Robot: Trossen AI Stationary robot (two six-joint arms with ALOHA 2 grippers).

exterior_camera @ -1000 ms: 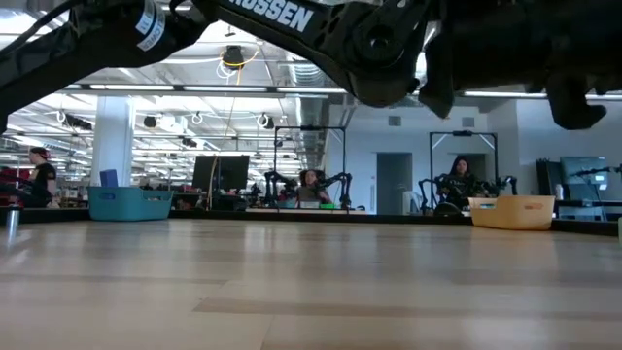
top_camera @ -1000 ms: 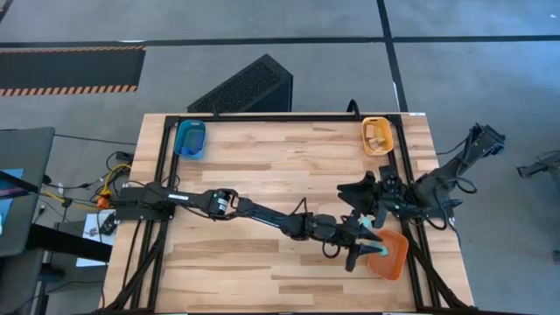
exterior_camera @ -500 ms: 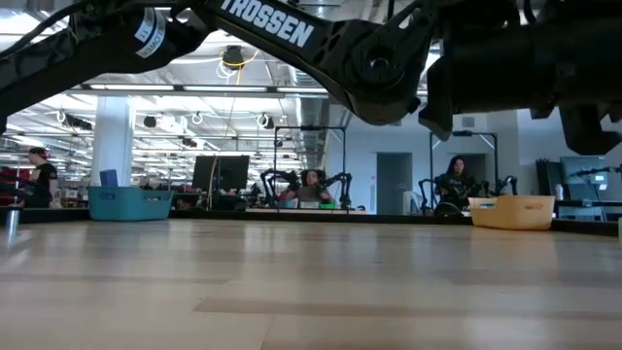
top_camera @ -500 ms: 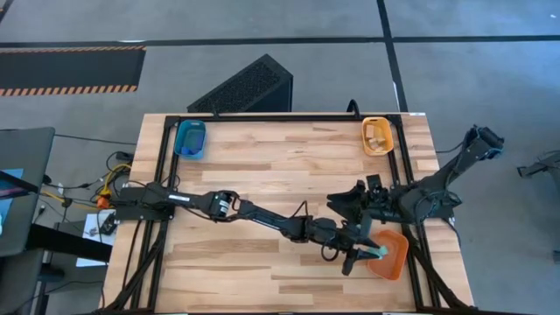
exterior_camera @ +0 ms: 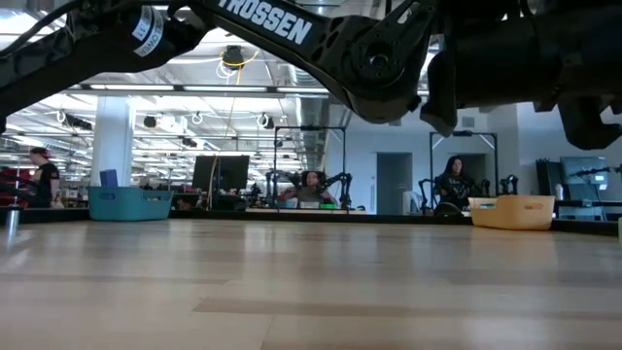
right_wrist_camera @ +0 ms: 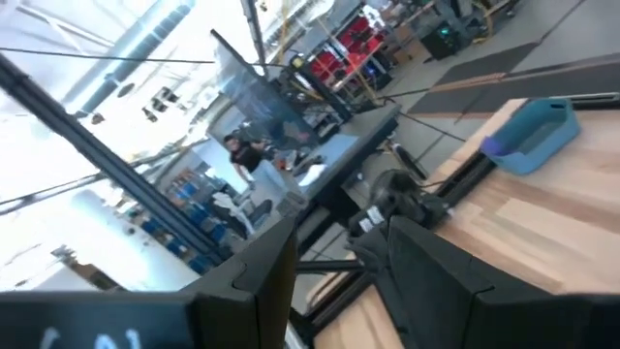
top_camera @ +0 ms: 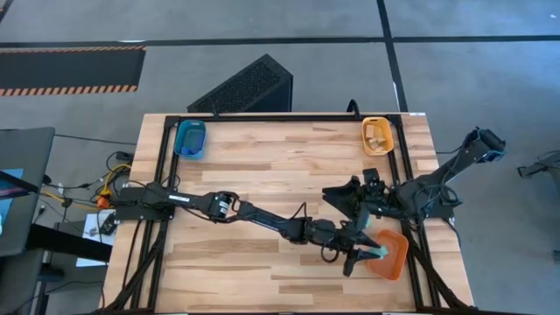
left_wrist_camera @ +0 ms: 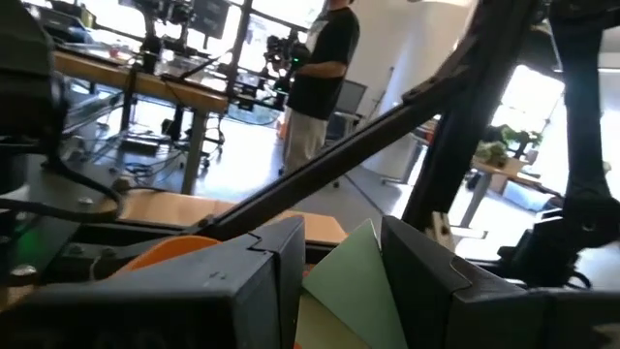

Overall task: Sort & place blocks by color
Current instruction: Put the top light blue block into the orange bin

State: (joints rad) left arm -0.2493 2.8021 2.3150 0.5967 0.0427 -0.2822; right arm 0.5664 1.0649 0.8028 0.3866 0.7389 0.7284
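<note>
Since a second ago the right arm has moved only a little, its gripper [top_camera: 337, 194] still clear of the orange tray, while the left arm has stayed stretched across the table. The left gripper [top_camera: 367, 254] hangs at the near-left rim of the orange tray, its fingers [left_wrist_camera: 431, 276] pinching a light cyan block [left_wrist_camera: 354, 286] between them; from above the block shows as a small pale fleck at the fingertips over the tray's edge. The right gripper's fingers [right_wrist_camera: 436, 267] stand apart with nothing between them, only the room showing through the gap. The table is pale wood laid in planks inside a black metal frame. The orange tray is a smooth plastic tub with rounded corners at the near right corner. A blue tray [top_camera: 190, 138] of the same shape sits at the far left corner, and a yellow-orange tray [top_camera: 377, 136] at the far right corner holds pale tan wooden blocks [top_camera: 377, 133]. The cyan block has flat faces and a sharp corner.
</note>
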